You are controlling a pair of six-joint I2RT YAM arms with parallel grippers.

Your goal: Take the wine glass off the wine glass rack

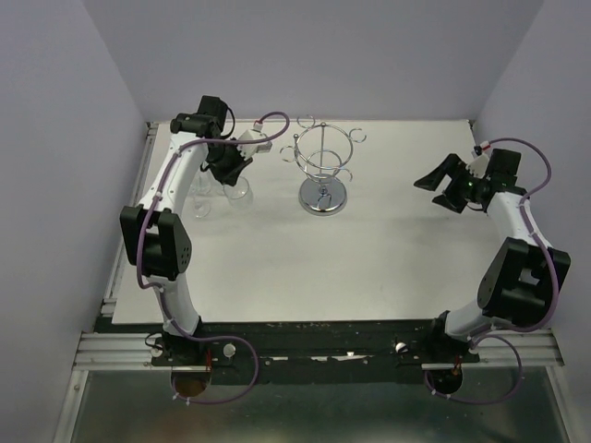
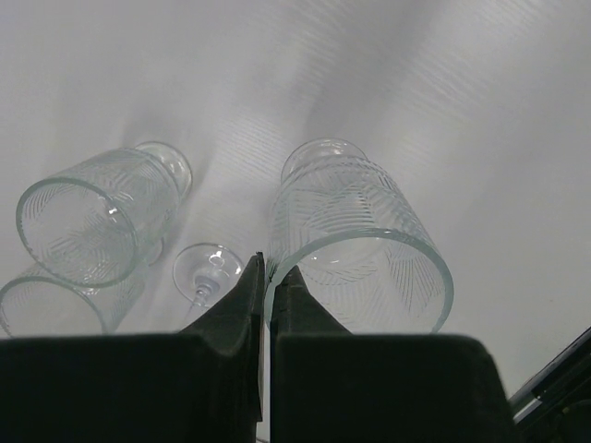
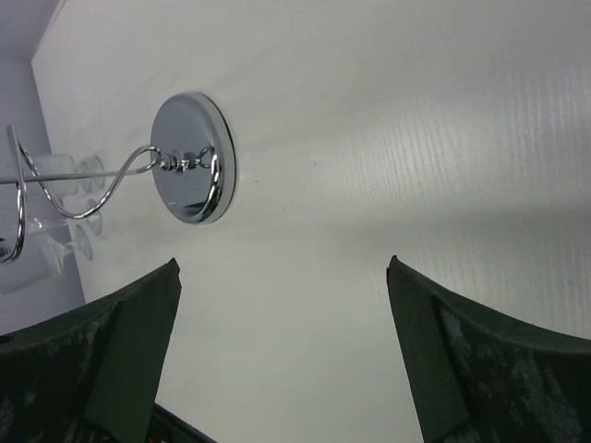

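The wine glass [image 2: 360, 231] is clear with fine etched lines, its rim toward the camera in the left wrist view. My left gripper [image 2: 268, 269] is shut on the rim's left side, one finger inside the bowl and one outside. Seen from above, this wine glass [image 1: 240, 191] is at the back left under the left gripper [image 1: 231, 171], well left of the wine glass rack [image 1: 323, 171]. The rack is chrome wire on a round mirrored base [image 3: 189, 157], and its loop hooks look bare. My right gripper [image 1: 441, 189] hangs open to the rack's right, with nothing between its fingers [image 3: 138, 323].
Two more etched glasses [image 2: 92, 217] [image 2: 51, 309] and the foot of a stemmed glass [image 2: 208, 269] sit just left of the held one. The back wall and the table's left edge rail [image 1: 148, 157] are close to the left arm.
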